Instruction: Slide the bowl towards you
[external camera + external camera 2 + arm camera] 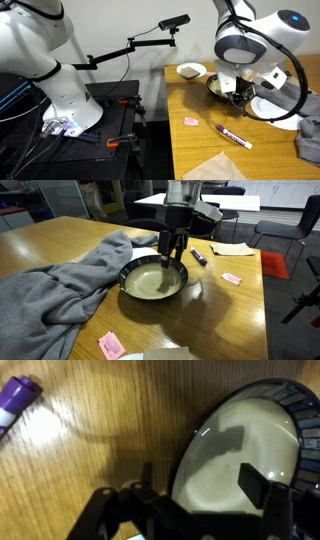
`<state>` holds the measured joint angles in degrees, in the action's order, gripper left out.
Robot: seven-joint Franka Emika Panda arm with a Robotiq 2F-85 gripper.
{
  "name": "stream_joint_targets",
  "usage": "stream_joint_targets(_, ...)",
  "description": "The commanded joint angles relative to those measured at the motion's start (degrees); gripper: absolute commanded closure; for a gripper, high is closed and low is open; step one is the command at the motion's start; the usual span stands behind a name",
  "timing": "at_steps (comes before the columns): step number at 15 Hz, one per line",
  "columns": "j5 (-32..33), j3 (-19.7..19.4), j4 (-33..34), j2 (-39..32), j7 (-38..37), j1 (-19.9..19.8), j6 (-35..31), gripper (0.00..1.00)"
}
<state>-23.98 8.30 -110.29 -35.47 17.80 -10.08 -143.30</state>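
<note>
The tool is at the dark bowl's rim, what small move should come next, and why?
Probably close the tool on the rim of the bowl: the wrist view shows one finger inside, one outside, apart, so a pinch would give hold for sliding it.

Light wooden bench (235, 320), large dark-rimmed bowl (154, 281) with cream inside, grey cloth (60, 280) bunched just beside it, purple marker (235, 137), pink slip (231, 278), small white bowl (191, 71), white plate (266, 108).

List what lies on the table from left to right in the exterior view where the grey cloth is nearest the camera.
Left to right: grey cloth → bowl → marker → pink packet.
</note>
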Motion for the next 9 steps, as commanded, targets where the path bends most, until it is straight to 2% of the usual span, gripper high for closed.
stream_joint_targets(1, 0.4, 0.81, 2.33, -1.46, 0.14, -0.47, 0.2, 0.42)
stream_joint_targets(8, 1.18, 0.24, 2.72, -1.8, -1.11, -0.12, 0.4, 0.97)
stream_joint_targets(9, 1.22, 0.17, 2.45, -1.67, -1.16, -0.14, 0.42, 1.0)
